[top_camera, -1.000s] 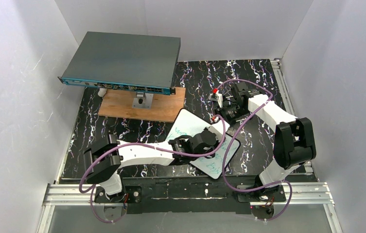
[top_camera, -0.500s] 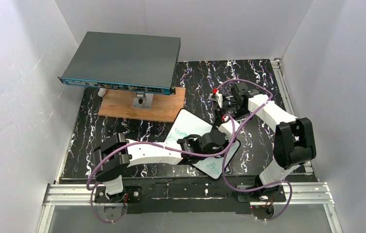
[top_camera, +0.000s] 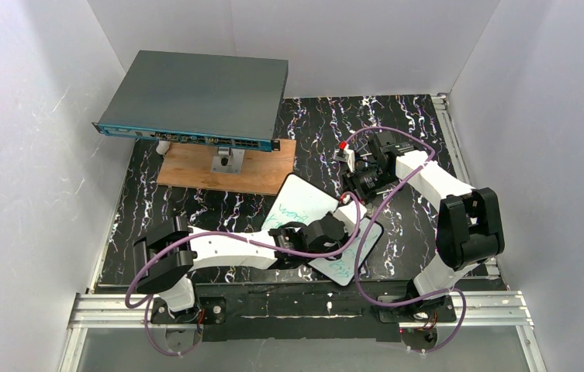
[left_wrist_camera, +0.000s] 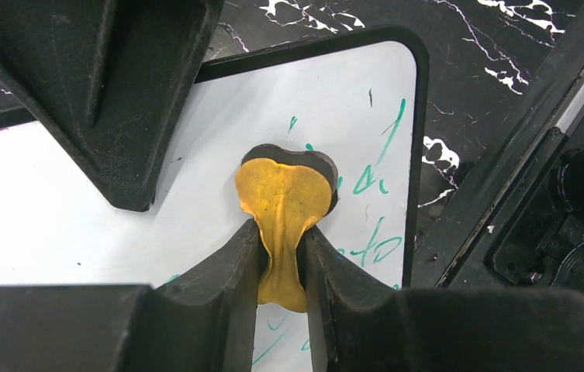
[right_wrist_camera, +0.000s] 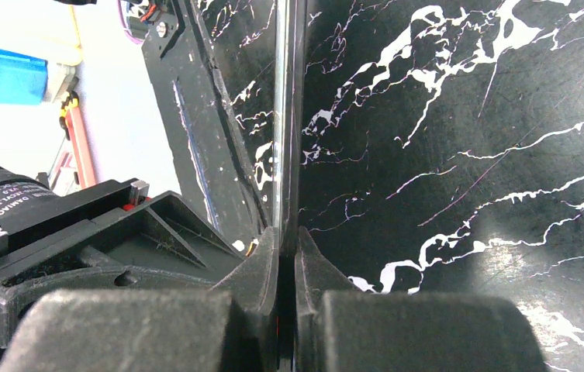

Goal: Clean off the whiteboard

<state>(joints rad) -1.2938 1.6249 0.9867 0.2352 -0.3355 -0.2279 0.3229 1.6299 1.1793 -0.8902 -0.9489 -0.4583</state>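
whiteboard [left_wrist_camera: 79, 209], illegible green scrawl [left_wrist_camera: 372, 180], yellow pad [left_wrist_camera: 282, 203] in left jaws

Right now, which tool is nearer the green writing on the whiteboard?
Left. The left tool holds a yellow pad beside the green writing; the right tool clamps the whiteboard's edge farther off.

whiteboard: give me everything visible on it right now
The whiteboard is a thin, flat white rectangle with rounded corners and a dark rim, held up at a tilt over the black marbled table. Green scribbles show toward its near end. The left claw holds a yellow pad against its face. The right claw is shut on its far edge.
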